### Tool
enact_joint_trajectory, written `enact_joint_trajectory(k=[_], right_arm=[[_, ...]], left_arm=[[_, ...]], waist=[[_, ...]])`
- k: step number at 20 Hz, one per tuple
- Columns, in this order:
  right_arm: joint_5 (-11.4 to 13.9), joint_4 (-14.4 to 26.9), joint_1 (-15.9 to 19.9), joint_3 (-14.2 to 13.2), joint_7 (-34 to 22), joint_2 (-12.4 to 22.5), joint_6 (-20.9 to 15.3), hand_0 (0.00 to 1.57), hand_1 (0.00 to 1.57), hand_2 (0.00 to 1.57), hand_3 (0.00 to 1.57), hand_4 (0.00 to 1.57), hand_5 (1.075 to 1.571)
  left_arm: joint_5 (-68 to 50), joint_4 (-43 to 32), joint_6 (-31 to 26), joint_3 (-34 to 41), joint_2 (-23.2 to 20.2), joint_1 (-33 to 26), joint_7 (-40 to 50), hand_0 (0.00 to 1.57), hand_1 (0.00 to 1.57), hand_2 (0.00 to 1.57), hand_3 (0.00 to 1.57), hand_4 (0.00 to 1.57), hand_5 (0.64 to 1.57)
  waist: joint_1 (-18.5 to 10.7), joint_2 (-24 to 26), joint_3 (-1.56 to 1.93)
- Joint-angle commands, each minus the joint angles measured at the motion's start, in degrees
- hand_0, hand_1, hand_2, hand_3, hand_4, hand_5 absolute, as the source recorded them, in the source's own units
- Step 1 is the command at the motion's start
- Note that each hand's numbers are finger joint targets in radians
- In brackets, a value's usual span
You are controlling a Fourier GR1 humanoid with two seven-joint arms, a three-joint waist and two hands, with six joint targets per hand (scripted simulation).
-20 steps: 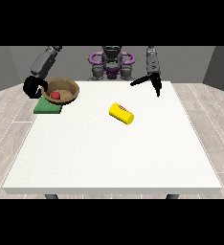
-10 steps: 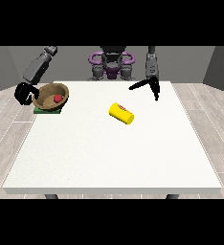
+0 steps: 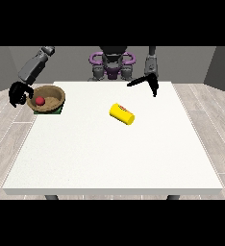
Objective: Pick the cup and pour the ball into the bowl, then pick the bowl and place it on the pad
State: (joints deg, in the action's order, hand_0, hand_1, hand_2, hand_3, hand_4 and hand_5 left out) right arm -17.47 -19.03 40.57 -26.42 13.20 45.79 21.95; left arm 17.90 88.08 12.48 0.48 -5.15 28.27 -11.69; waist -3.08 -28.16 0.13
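now the hand at the view's left (image 3: 17,93) still holds the bowl (image 3: 49,98) by its rim, lowering it with the red ball (image 3: 40,100) onto the green pad (image 3: 59,111), so the task isn't done yet; the hand at the view's right (image 3: 148,82) hangs with straight fingers, the yellow cup (image 3: 121,114) lying mid-table

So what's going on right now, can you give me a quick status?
Robot hand at the view's left curled on the bowl's rim; the other robot hand open above the table. Ball in bowl, bowl held just over green pad. Yellow cup lies tipped mid-table, obstructing nothing.
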Motion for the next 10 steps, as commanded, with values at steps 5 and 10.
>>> enact_joint_trajectory(k=[5, 10], right_arm=[[-1.71, 2.61, 0.93, -1.43, -4.30, 1.73, 0.84, 1.57, 1.57, 1.57, 0.49, 0.74, 1.570], [1.29, 1.70, -2.11, 1.67, -2.02, -0.78, 0.25, 1.57, 1.57, 1.57, 0.93, 0.71, 1.570]], left_arm=[[-1.29, 2.43, -2.36, -0.47, -0.50, -3.21, 0.98, 0.00, 0.00, 0.00, 0.00, 0.00, 1.566], [-3.02, 2.93, -3.60, -0.01, -0.34, -4.59, 0.93, 0.00, 0.00, 0.00, 0.00, 0.00, 1.566]], waist=[[-0.80, 1.68, -0.07], [-1.24, 4.12, -0.07]])
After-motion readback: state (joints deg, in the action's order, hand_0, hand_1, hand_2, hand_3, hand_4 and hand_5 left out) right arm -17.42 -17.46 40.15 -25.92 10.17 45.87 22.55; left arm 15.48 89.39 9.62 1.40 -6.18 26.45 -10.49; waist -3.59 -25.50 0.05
